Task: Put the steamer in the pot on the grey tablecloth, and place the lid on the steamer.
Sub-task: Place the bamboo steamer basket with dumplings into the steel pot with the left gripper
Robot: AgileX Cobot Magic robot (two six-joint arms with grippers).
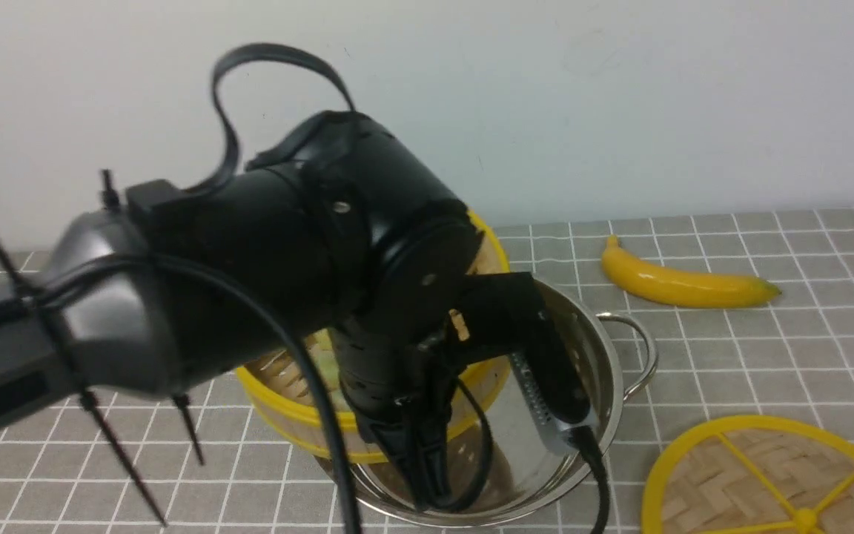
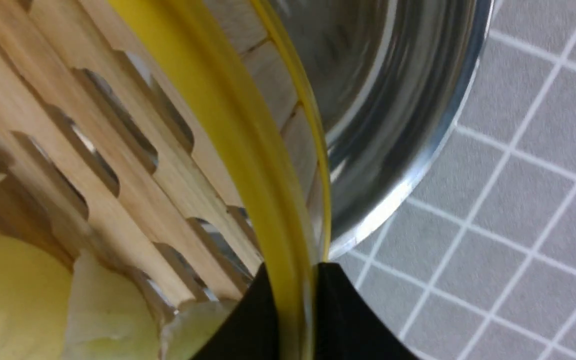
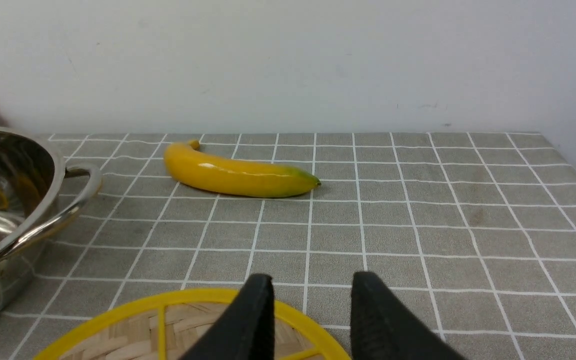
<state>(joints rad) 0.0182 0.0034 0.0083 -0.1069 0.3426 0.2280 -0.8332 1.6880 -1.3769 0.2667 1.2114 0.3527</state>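
Carrying the steamer (image 1: pixel 304 426) over to the pot (image 1: pixel 605 363) looks to be the step in hand. At the left of the front view, the left arm (image 1: pixel 249 267) reaches in across the grey tablecloth (image 1: pixel 701 356), covering much of the basket. The left gripper (image 2: pixel 295 290) is closed on the steamer's yellow rim, one finger inside the wall and one outside, with toy buns and dumplings (image 2: pixel 13 300) lying on the slatted floor. The basket overlaps the left part of the pot and leaves the right part of its shiny interior uncovered; whether its underside touches the pot's edge cannot be told.

The next move calls for shifting the steamer to the right until it is centred over the opening, keeping it level so the food does not slide, then lowering it and letting go. Being held at one side only, it could tip or catch on the pot's edge.

To the right of the pot, beyond its loop handle (image 1: pixel 649 356), a toy banana (image 1: pixel 686 282) lies farther back on the cloth. Nearer the robot, also on the right, the lid (image 1: pixel 738 475) lies flat, its placing not yet done. The right gripper (image 3: pixel 313 305) stands partly open with nothing between its fingers, apparently ready for the lid once the steamer is seated.
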